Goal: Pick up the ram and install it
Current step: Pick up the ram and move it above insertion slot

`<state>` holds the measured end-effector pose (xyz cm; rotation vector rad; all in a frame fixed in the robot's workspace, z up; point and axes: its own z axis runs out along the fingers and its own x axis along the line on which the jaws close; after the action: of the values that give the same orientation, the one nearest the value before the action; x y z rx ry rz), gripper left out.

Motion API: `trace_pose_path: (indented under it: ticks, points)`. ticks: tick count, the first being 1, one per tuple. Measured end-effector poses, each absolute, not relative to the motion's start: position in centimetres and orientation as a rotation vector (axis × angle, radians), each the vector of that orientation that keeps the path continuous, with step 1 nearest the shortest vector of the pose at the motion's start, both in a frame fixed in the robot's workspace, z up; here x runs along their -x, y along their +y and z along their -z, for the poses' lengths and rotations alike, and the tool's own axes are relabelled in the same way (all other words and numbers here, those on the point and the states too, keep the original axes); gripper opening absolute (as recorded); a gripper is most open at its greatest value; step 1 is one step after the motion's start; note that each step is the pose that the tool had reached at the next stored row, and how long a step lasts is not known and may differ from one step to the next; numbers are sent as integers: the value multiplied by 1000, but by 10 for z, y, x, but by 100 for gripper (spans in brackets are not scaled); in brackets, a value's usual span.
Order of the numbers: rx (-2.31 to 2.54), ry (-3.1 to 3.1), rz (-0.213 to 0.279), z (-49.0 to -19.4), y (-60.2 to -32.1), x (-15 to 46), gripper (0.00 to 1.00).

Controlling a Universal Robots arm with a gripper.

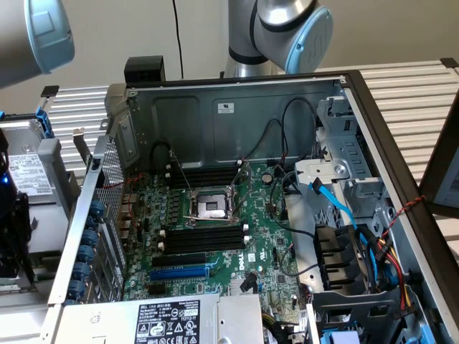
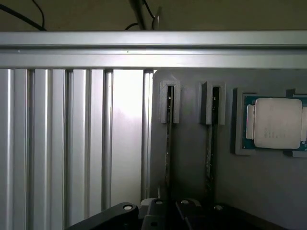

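Ram (image 2: 168, 143): on edge in grey holder (image 2: 192, 163), beside second stick (image 2: 209, 143). Gripper (image 2: 169, 207): pinched narrowly about its near end. Handling: grip kept square, lift straight along groove, no twist.

Slatted aluminium table (image 1: 423, 93) under an open computer case (image 1: 215, 129) (grey holder plate (image 2: 189, 158) on it too)

Behind your work area you have a plain cream wall (image 1: 143, 29), softly lit, with a thin black cable (image 1: 176, 36) hanging down it. Your table (image 1: 409, 93) is ribbed silver aluminium. In the wrist view its parallel slats (image 2: 53, 143) meet a crosswise rail (image 2: 144, 48), and one strip glares with reflected light.
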<state>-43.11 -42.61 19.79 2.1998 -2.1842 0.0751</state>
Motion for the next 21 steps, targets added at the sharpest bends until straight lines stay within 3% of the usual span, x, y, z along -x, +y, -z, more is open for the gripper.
trace_pose_path:
  ticks: [21]
  points:
    - [-2200, -2184, -75, -204, -426, 431, 12]
